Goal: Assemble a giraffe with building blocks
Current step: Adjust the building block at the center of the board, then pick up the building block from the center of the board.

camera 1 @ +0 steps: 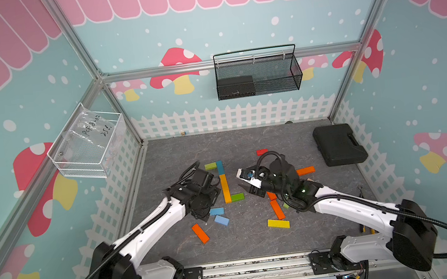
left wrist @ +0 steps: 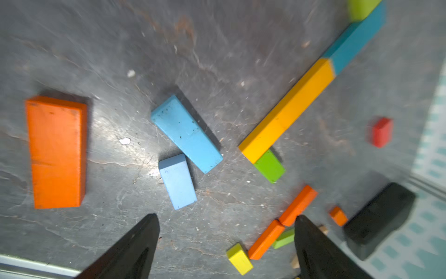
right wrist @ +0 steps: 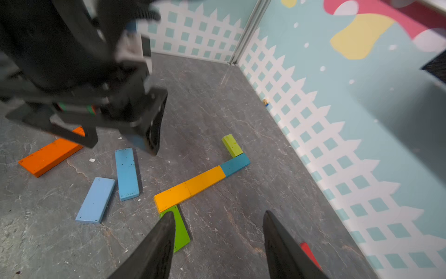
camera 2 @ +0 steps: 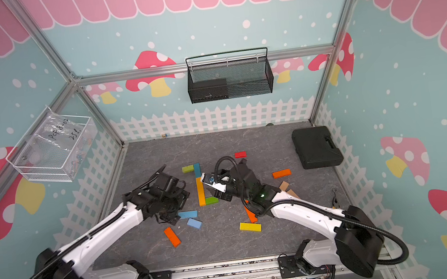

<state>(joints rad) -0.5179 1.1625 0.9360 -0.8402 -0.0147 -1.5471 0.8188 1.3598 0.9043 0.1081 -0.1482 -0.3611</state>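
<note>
Building blocks lie flat on the grey floor (camera 1: 245, 143). A joined row runs from a lime block (camera 1: 210, 166) through a teal block (camera 1: 220, 167) and a long yellow-orange bar (camera 1: 225, 188) to a green block (camera 1: 237, 197). Two blue blocks (camera 1: 216, 211) and an orange block (camera 1: 200, 233) lie left of it. Yellow (camera 1: 278, 223), orange (camera 1: 277, 209) and red (camera 1: 262, 152) blocks lie to the right. My left gripper (camera 1: 204, 208) hovers open above the blue blocks (left wrist: 185, 132), holding nothing. My right gripper (camera 1: 240, 179) is open over bare floor beside the green block (right wrist: 179, 229), also holding nothing.
A black plastic case (camera 1: 339, 144) lies at the back right. A black mesh basket (camera 1: 256, 73) hangs on the back wall and a white wire basket (camera 1: 88, 144) on the left wall. Tan blocks (camera 2: 284, 186) sit near the right arm. Fence-patterned walls enclose the floor.
</note>
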